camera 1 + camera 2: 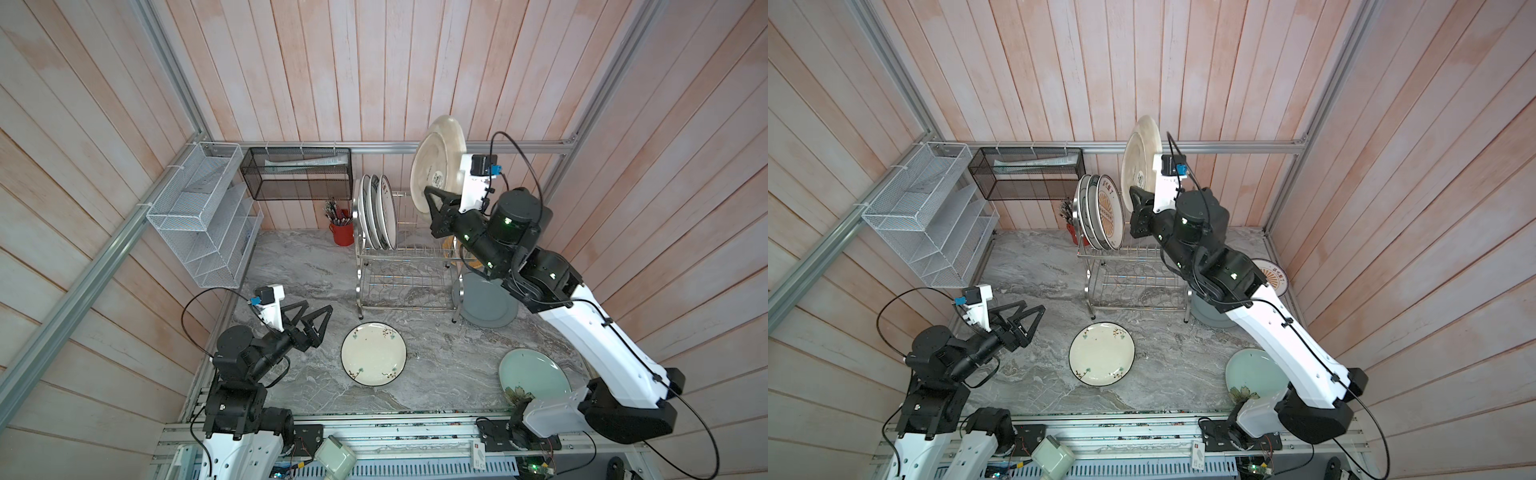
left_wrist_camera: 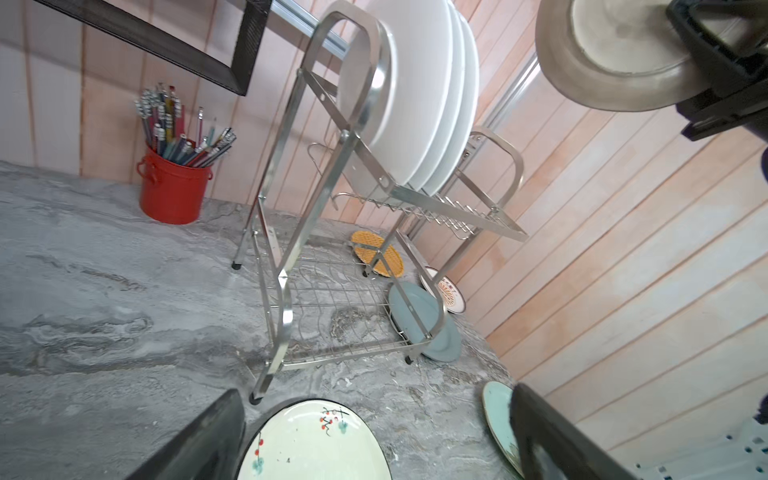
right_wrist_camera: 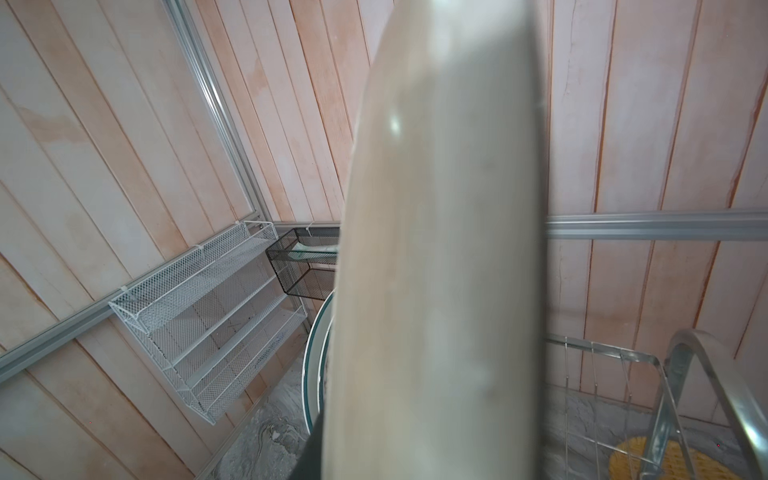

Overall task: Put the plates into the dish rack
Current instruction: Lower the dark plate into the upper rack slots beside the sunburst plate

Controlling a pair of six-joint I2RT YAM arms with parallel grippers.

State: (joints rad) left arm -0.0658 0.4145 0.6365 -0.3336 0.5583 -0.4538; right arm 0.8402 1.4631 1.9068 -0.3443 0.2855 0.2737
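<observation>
The dish rack point(image 1: 401, 249) stands at the back of the table with three plates point(image 1: 378, 216) upright at the left end of its upper tier. My right gripper point(image 1: 434, 203) is shut on the lower rim of a cream plate point(image 1: 436, 166), held on edge above the rack's right half; this plate fills the right wrist view point(image 3: 436, 249). My left gripper point(image 1: 316, 316) hangs open and empty, left of a cream floral plate point(image 1: 373, 354) lying flat. A pale green plate point(image 1: 534, 374) lies front right. A grey-blue plate point(image 1: 486, 303) lies flat by the rack's right end.
An orange lattice plate point(image 2: 376, 253) and a sunburst plate point(image 2: 449, 291) lie behind and beside the rack. A red pot of pens point(image 1: 341, 232) stands left of the rack. A white mesh organiser point(image 1: 199, 216) and a black mesh basket point(image 1: 297, 172) hang on the walls.
</observation>
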